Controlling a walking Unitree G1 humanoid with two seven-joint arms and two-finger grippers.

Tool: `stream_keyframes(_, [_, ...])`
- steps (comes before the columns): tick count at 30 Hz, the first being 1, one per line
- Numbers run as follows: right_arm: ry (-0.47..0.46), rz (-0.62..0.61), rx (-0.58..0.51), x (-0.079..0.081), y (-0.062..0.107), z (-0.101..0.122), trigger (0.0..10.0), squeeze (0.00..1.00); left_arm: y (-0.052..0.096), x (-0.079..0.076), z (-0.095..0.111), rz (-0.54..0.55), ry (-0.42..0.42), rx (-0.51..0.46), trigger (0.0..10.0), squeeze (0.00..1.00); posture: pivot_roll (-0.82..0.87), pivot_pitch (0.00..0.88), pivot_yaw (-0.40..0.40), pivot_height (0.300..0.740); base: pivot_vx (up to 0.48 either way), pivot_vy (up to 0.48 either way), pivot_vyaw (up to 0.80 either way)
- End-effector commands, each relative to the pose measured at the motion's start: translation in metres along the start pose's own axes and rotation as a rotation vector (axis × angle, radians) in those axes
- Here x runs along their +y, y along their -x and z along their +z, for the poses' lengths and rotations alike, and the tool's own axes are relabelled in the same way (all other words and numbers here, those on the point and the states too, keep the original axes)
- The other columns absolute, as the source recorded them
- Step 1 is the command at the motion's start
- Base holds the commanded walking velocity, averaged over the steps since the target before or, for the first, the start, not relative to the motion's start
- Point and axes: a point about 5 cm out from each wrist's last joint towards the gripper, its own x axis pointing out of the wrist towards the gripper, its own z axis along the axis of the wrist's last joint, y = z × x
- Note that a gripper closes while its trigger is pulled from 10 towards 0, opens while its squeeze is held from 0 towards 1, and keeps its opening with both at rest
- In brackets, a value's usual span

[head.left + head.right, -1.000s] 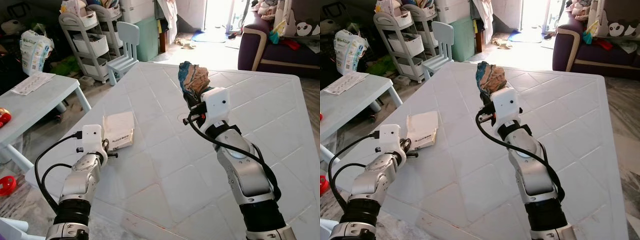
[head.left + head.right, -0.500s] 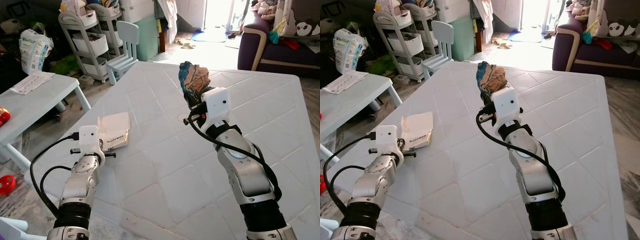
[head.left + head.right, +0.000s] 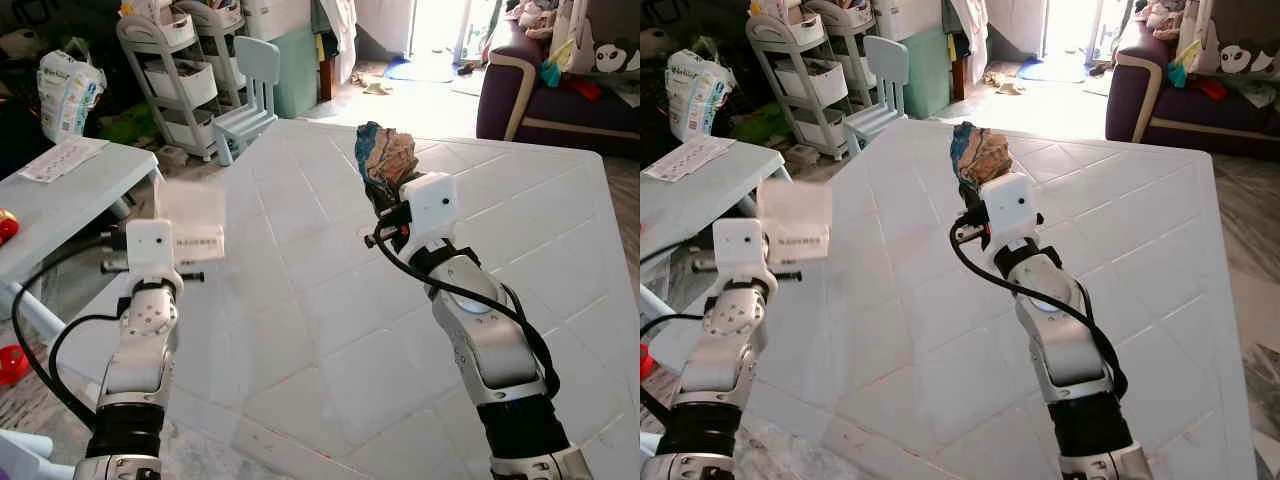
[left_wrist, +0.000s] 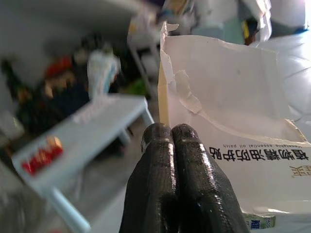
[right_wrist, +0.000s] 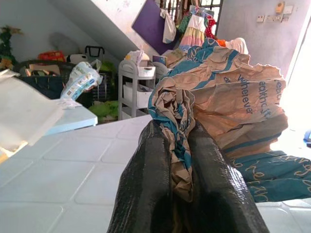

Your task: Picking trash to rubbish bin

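My right gripper (image 3: pixel 385 195) is raised above the middle of the white table (image 3: pixel 540 230) and shut on a crumpled blue-and-tan paper bag (image 3: pixel 387 153). In the right wrist view the bag (image 5: pixel 228 107) bulges out above the two black fingers (image 5: pixel 146 194). My left gripper (image 3: pixel 185 235) is lifted over the table's left edge, shut on a flat white paper packet (image 3: pixel 190 212) with printed black text. The packet (image 4: pixel 233 126) is torn at its top and pinched between the closed fingertips (image 4: pixel 170 145).
A low grey side table (image 3: pixel 60 190) with a sheet of paper stands at the left. Behind it are a rolling storage cart (image 3: pixel 180 80) and a small pale chair (image 3: pixel 250 95). A dark sofa (image 3: pixel 560 90) sits at the back right. Tiled floor surrounds the table.
My left gripper has lifted the white packet off the table and swung it up and to the left. The right arm has held still with the crumpled bag.
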Motion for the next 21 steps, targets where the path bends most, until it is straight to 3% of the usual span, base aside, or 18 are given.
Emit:
stream_keyframes(1, [-0.003,0.017,-0.02,0.004,-0.004,0.004,0.0,0.0,0.003,0.002,0.009,0.007,-0.051,-0.074,0.0,0.0,-0.07,0.0,0.055,0.74,0.0,0.0,0.0])
stream_keyframes(3, [-0.014,0.014,-0.032,0.004,-0.004,0.005,0.0,0.0,0.007,-0.001,0.019,0.009,-0.071,-0.158,0.0,0.0,-0.06,0.0,0.055,0.74,0.0,0.0,0.0])
stream_keyframes(7, [0.008,0.017,-0.031,0.005,-0.003,0.004,0.0,0.0,0.008,-0.004,0.026,0.001,-0.076,-0.203,0.0,0.0,-0.07,0.0,0.054,0.74,0.0,0.0,0.13])
stream_keyframes(21, [0.025,0.017,-0.036,0.005,-0.004,0.004,0.0,0.0,0.004,-0.005,0.029,0.004,-0.042,-0.211,0.0,0.0,-0.07,0.0,0.059,0.74,0.0,0.0,0.78])
